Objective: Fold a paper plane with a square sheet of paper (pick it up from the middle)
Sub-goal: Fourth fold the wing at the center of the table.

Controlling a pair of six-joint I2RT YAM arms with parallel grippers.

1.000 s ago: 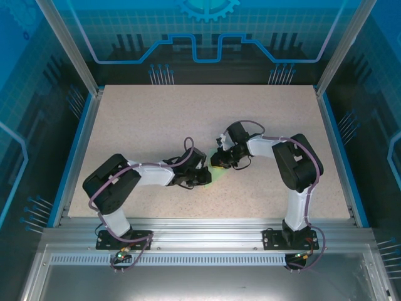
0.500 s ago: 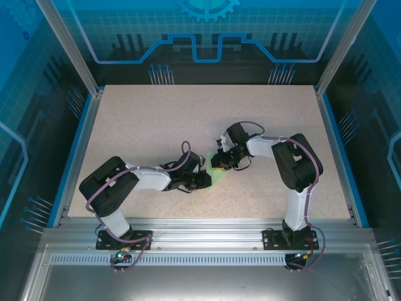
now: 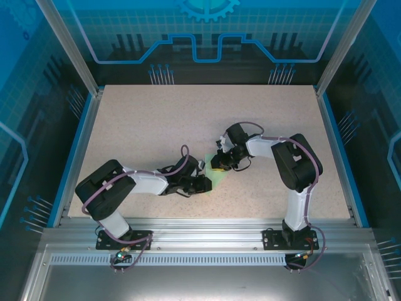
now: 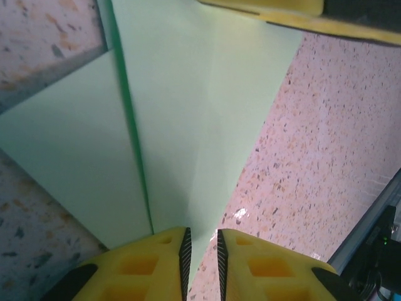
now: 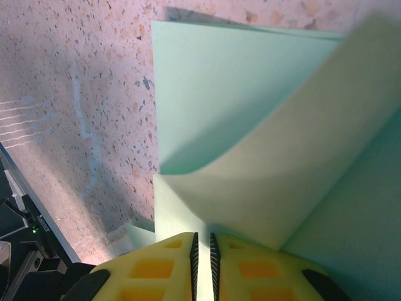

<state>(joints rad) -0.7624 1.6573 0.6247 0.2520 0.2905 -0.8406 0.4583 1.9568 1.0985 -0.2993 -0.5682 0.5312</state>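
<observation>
Looking down from above: find the sheet of paper [image 3: 215,177], part-folded, near the middle of the bench [image 3: 156,125], reached from either side by the left claw [image 3: 204,182] and the right claw [image 3: 219,165].

Through the left wrist: see the left claw [image 4: 202,241] opening at the sheet's narrow tip (a small gap between the fingers).

Through the right wrist: see the right claw [image 5: 202,241] slightly open over the paper, with one flap curling up.

Could tear if pulled apart too hard. Could spring open or crease crooked if left before the fold is pressed flat.
</observation>
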